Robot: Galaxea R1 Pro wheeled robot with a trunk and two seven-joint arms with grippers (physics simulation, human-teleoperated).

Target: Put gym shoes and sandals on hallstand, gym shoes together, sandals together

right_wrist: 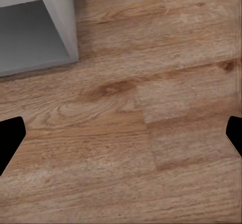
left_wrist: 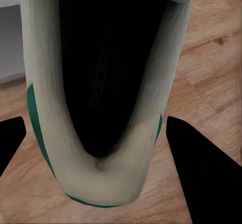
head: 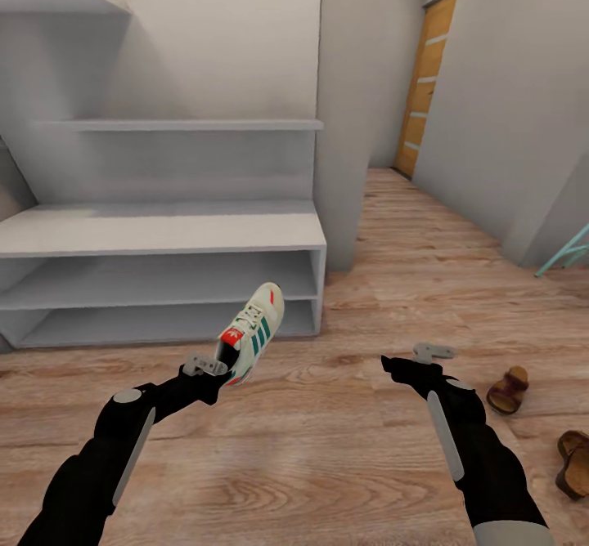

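Note:
A cream-white gym shoe (head: pixel 255 329) with green stripes and a red tongue patch hangs toe-up above the corridor floor (head: pixel 327 440), just in front of the hallstand's (head: pixel 164 239) lowest shelf. My left gripper (head: pixel 214 366) is shut on its heel. In the left wrist view the shoe's dark inside (left_wrist: pixel 101 78) runs between the fingers (left_wrist: pixel 201 173). Two dark-brown sandals (head: pixel 509 389) (head: pixel 575 463) lie on the floor to the right. My right gripper (head: pixel 419 358) (right_wrist: pixel 123 131) hovers open over bare planks, left of the nearer sandal.
The hallstand's bench top and two open shelves are bare; its lower right corner (right_wrist: pixel 60 38) appears in the right wrist view. A wall pillar (head: pixel 348 121) stands right of it. The corridor runs back to a wooden door (head: pixel 425 80). A turquoise frame (head: pixel 568 256) leans at the right.

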